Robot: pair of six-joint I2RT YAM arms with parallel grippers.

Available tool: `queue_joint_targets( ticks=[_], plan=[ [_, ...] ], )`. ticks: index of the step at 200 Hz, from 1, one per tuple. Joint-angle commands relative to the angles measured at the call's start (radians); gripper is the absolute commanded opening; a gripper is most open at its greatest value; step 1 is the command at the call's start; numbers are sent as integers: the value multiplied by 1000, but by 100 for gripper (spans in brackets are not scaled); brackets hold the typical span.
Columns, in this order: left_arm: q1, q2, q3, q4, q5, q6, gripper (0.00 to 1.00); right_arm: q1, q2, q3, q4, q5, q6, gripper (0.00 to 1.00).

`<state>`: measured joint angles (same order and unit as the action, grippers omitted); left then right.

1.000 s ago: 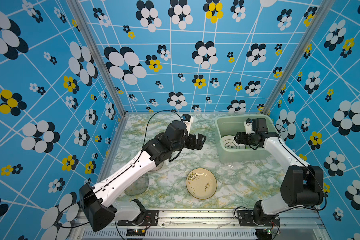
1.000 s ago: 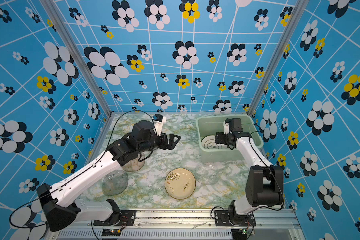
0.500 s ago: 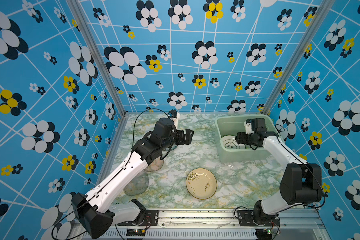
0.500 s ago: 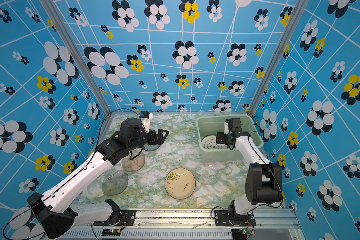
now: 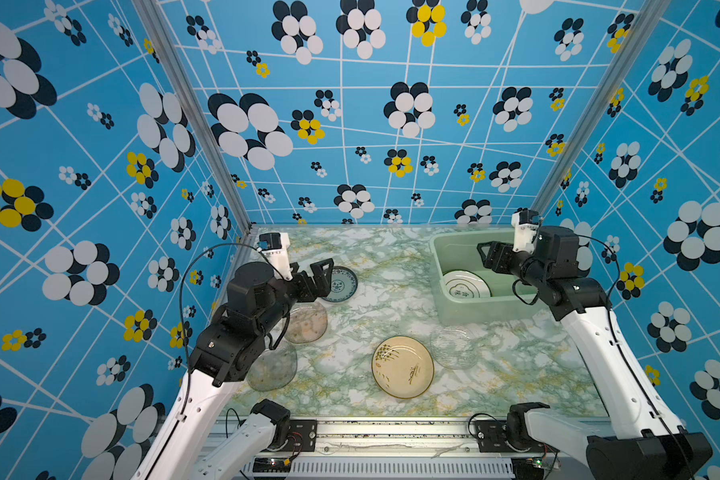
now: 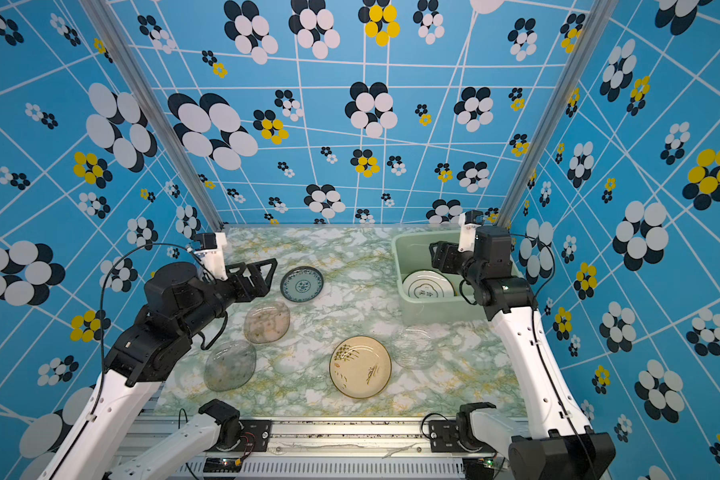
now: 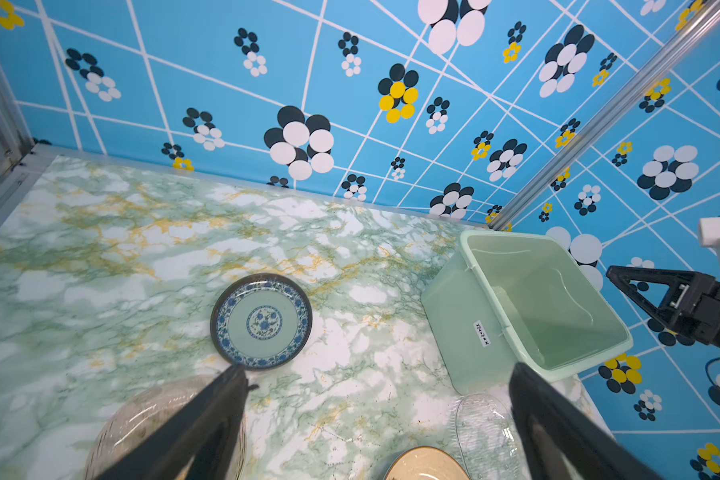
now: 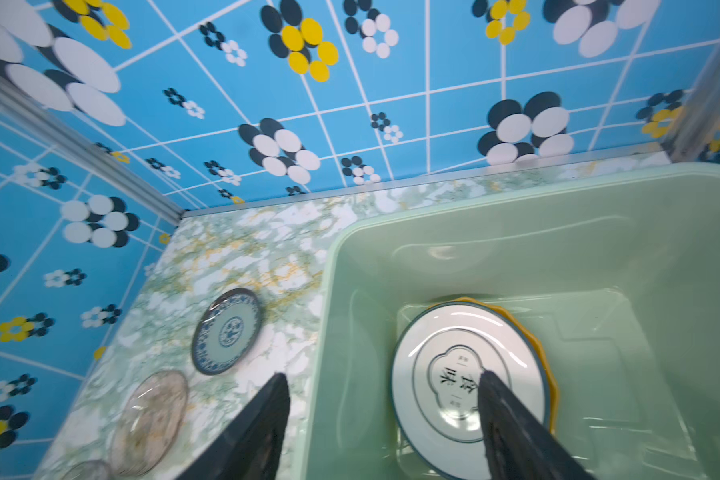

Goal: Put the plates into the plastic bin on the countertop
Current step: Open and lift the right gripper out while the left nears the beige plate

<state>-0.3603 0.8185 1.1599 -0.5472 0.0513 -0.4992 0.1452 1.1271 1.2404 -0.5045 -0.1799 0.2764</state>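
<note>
Top views show the plastic bin lengthwise front-to-back.

Bin back right, plate inside — other plates left, front.

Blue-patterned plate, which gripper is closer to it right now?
Left. The left gripper is open high above the table, on the same side as the blue-patterned plate. The right gripper is far off across the scene, above the plastic bin.

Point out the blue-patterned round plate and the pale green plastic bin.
Blue-patterned round plate (image 6: 302, 284): in a top view, centre medallion.
Pale green plastic bin (image 6: 437, 311): in a top view, near outer wall.
</note>
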Motion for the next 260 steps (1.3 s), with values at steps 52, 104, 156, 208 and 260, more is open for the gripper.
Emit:
queue_joint_targets(
  ticks=[52, 104, 156, 208, 260],
  plan=[
    [48, 148, -35, -250, 531, -125, 99, 238, -315, -247, -157, 42, 419, 71],
    [-59, 265, -7, -367, 452, 72, 99, 444, -397, -381, -266, 99, 661, 69],
    [-299, 366, 13, -363, 275, 287, 99, 703, -419, -510, -220, 246, 860, 73],
    [-339, 402, -35, -253, 335, 354, 99, 833, -415, -616, -139, 353, 1091, 75],
    [-348, 501, -35, -180, 364, 399, 99, 913, -398, -667, -154, 406, 1244, 75]
  ],
)
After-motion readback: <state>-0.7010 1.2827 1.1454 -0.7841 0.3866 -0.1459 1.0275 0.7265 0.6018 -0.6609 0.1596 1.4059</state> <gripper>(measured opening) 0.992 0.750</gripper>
